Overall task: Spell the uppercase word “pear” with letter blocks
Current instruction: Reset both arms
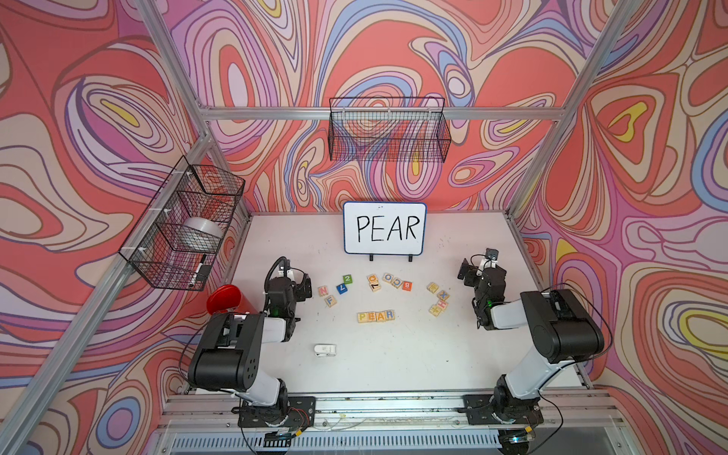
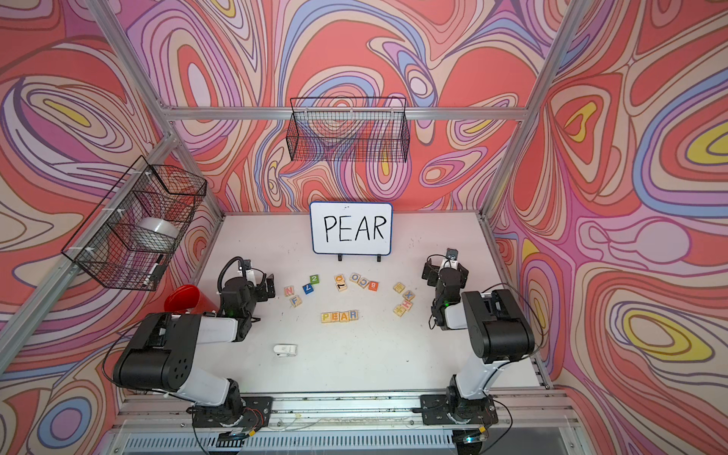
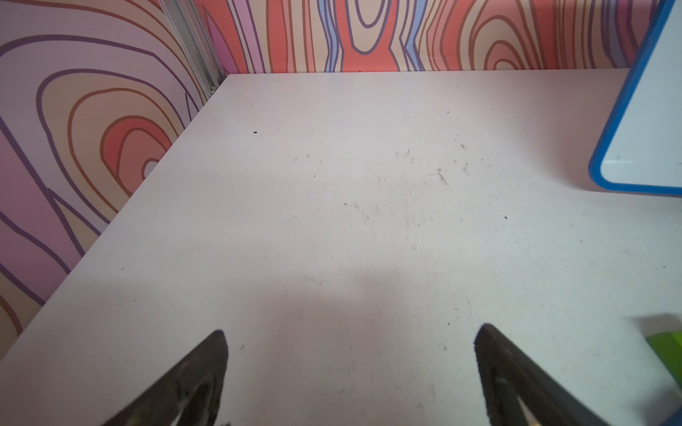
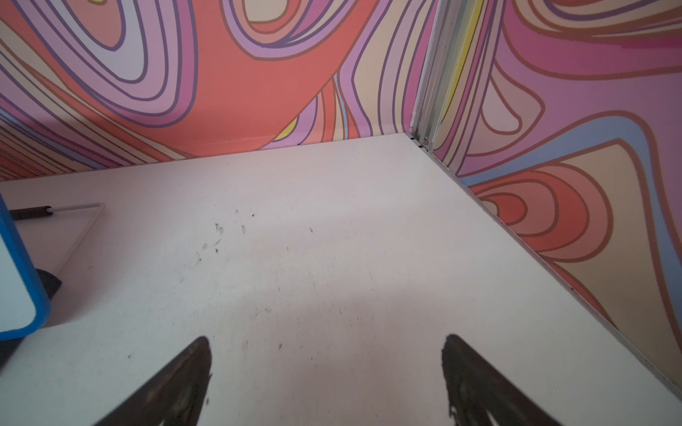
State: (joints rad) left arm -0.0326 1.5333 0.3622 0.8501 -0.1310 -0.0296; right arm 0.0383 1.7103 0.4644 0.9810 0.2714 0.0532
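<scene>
The letter blocks (image 1: 376, 316) are lying parallel to the whiteboard (image 1: 385, 228), in front of it. The left gripper (image 3: 350, 333) and right gripper (image 4: 326, 339) are gaping empty, neither one nearer.

Letter blocks (image 2: 339, 316) in one touching row mid-table (image 2: 394, 362), reading P, E, A, R; whiteboard (image 2: 351, 228) upright behind, lettered PEAR; other cubes (image 2: 364, 281) scattered in an arc between row and board; left gripper (image 2: 269, 286) and right gripper (image 2: 445, 272) out at the sides, touching no block.
</scene>
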